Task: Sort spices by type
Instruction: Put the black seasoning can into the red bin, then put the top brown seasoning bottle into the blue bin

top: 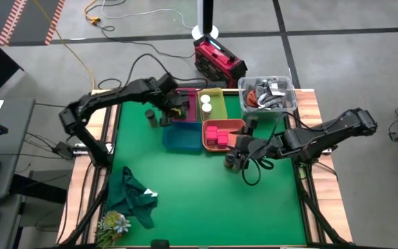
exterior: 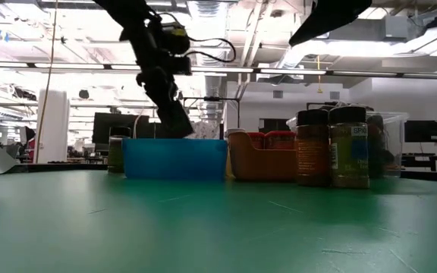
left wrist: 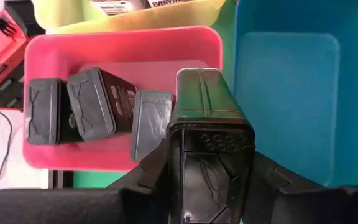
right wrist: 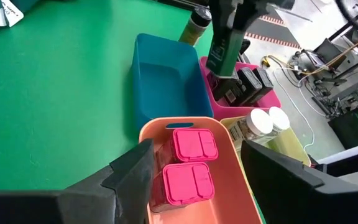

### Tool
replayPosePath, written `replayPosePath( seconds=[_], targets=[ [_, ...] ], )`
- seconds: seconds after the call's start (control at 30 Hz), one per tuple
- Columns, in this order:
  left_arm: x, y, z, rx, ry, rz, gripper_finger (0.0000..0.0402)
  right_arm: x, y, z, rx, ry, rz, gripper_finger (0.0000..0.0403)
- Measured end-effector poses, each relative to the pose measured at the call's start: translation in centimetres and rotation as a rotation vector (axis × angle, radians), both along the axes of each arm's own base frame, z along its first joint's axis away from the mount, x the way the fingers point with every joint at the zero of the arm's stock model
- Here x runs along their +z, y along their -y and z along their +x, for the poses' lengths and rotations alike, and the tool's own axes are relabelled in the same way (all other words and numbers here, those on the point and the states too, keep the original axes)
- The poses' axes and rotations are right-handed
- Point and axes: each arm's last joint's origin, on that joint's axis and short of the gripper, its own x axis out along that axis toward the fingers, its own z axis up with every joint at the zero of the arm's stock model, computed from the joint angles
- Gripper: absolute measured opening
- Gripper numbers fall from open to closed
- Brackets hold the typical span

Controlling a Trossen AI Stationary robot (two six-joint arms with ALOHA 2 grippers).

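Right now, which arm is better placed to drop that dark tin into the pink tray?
Left. The left tool is shut on a dark tin directly over the pink tray, where three like tins lie. The right tool sits by the orange tray.

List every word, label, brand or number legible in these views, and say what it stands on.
"EVERYTHING", cut off at the picture's edge: label on a jar in the yellow-green tray.
"SPIC...", partly legible: label band on a dark round jar in the low view.
Label on a dark tin in the pink tray: too small to read.
Red case behind the table: no legible marking.
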Motion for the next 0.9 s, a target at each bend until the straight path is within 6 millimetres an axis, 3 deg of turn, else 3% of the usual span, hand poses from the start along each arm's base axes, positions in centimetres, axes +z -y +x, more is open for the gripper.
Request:
replayPosePath(
  seconds=[0.23,0.5,0.9],
  targets=[
    [-1.2,-1.1,1.4,-0.007,-0.06,0.03,0.0126,0.0,0.0,0.0,0.0,0.0,0.0,0.0273],
    [-1.3,-1.0,1.2,0.004,-0.097,0.022,0.0131,0.0,-0.1,0.0,-0.001,0.003,0.006,0.0273],
    [-1.4,-0.5,1.2,0.023,-0.116,-0.008,0.0198,0.0,-0.1,0.0,0.0,0.004,0.009,0.0273]
  ],
)
